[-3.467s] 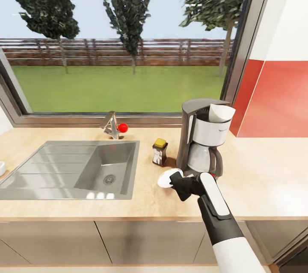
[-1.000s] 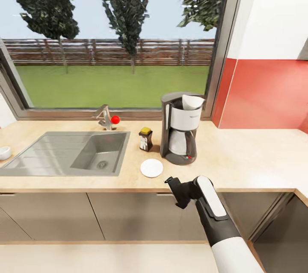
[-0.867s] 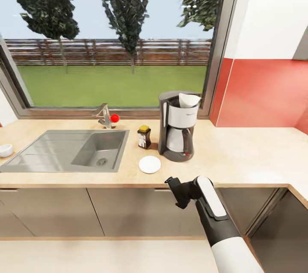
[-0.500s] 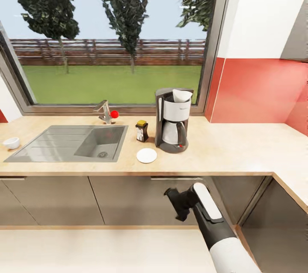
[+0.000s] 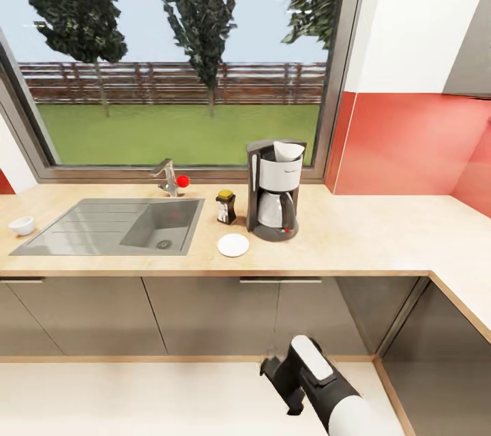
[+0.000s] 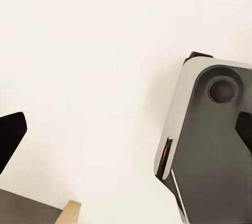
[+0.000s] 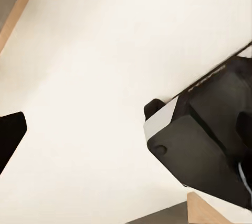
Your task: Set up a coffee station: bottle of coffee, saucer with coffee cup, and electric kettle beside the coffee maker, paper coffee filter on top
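The coffee maker (image 5: 273, 194) stands on the countertop (image 5: 354, 235) below the window, with the paper coffee filter (image 5: 289, 149) on its top. Just left of it stands the bottle of coffee (image 5: 226, 208). The saucer (image 5: 233, 245) lies bare in front of the two. The coffee cup (image 5: 21, 225) sits far left, beyond the sink. My right gripper (image 5: 276, 376) hangs low over the floor, well below the counter edge; its wrist view shows the right gripper (image 7: 126, 134) open and holding nothing. My left gripper (image 6: 126, 134) is open too, over bare floor. The electric kettle and kitchen shelf are out of view.
A steel sink (image 5: 109, 231) with a red-knobbed tap (image 5: 170, 181) is set into the counter's left half. Grey cabinet fronts (image 5: 204, 313) run beneath. At the right the counter turns a corner (image 5: 470, 286) toward me. My own base (image 6: 210, 140) shows beneath the left wrist.
The whole view has pulled back from the counter as the camera moved. My right gripper, earlier at the saucer, has left it on the counter and dropped below the counter edge.
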`<state>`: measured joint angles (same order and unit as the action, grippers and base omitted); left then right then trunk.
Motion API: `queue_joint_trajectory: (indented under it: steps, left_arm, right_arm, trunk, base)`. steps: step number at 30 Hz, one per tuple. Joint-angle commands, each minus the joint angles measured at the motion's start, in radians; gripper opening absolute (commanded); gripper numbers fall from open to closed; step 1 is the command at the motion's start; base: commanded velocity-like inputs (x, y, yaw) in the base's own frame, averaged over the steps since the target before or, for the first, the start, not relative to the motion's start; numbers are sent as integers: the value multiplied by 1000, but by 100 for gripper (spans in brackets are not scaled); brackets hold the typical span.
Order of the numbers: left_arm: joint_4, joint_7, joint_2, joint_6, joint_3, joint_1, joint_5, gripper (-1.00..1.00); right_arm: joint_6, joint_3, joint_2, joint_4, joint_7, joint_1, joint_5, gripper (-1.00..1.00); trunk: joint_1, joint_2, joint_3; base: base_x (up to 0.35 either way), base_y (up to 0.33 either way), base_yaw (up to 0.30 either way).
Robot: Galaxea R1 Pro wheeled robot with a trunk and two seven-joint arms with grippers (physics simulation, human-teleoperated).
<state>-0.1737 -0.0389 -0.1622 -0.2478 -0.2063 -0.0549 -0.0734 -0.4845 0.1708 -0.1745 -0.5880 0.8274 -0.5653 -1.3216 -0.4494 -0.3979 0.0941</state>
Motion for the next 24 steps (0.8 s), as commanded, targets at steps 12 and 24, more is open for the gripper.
queue_joint_trajectory:
  steps: [12,24]
  left_arm:
    - [-4,-5,5,-9,-1,0,-9,100]
    - [-6,-6,22,-11,0,0,-9,100]
  right_arm:
    - [299,77,130,494,-609,-1,641,100]
    - [511,78,157,561,-693,118,1140,100]
  trunk:
    - [-1,-2,2]
    - [-1,-2,2]
  base:
    - [0,0,0]
    - [0,0,0]
